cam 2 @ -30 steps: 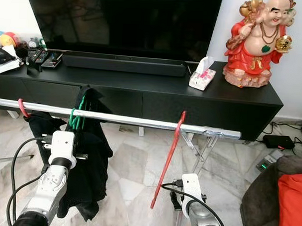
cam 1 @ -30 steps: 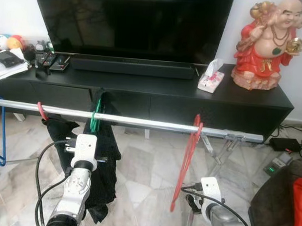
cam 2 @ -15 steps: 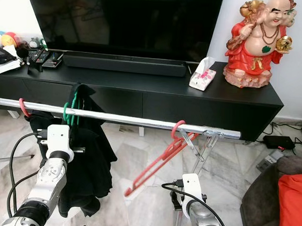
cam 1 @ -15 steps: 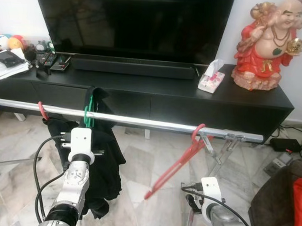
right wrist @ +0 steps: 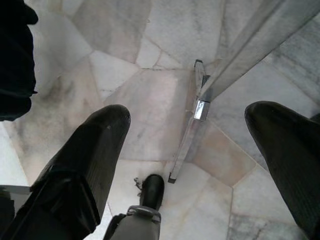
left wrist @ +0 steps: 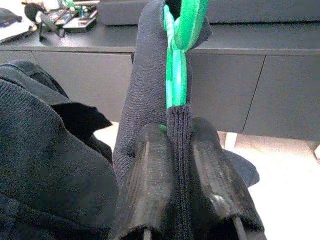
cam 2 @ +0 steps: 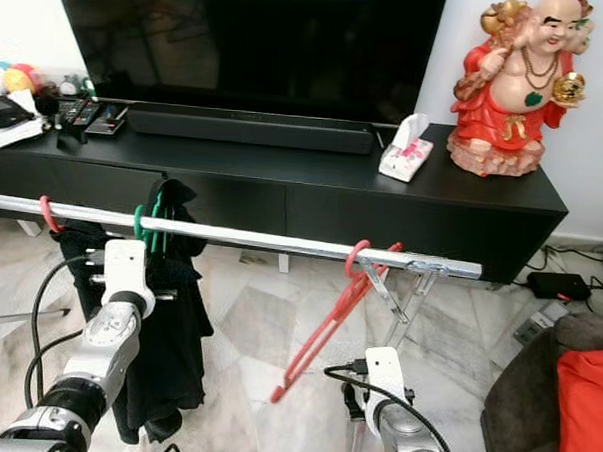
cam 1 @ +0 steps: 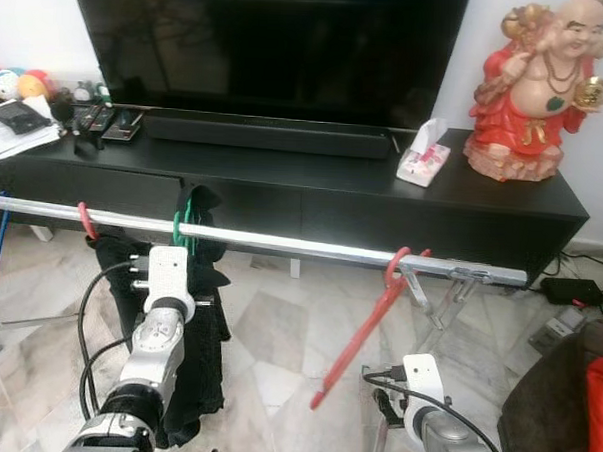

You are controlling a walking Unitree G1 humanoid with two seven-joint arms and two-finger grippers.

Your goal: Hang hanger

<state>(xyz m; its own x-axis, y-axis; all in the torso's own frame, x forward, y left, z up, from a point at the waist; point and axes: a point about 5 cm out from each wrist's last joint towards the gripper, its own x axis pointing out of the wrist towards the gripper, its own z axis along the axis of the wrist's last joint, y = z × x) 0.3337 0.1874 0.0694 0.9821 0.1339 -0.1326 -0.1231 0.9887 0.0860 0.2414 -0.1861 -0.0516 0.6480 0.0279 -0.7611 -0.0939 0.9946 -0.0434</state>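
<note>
Showing the left hand (left wrist: 182, 165) clenched on a black garment (left wrist: 55, 165) just beneath its green hanger (left wrist: 180, 60), hooked over the rail (cam 1: 281, 243) above; right hand (right wrist: 200, 165) released, low over the floor (right wrist: 150, 100), red hanger (cam 1: 369, 329) above it.

A green hanger (cam 1: 185, 232) draped with a black garment (cam 1: 198, 352) is hooked on the silver rail (cam 1: 281, 244) directly above the left arm (cam 1: 152, 350); a red hanger (cam 1: 369, 329) is hung slanted to its right.

Black TV cabinet (cam 1: 482, 209), marble floor (cam 1: 277, 335)
</note>
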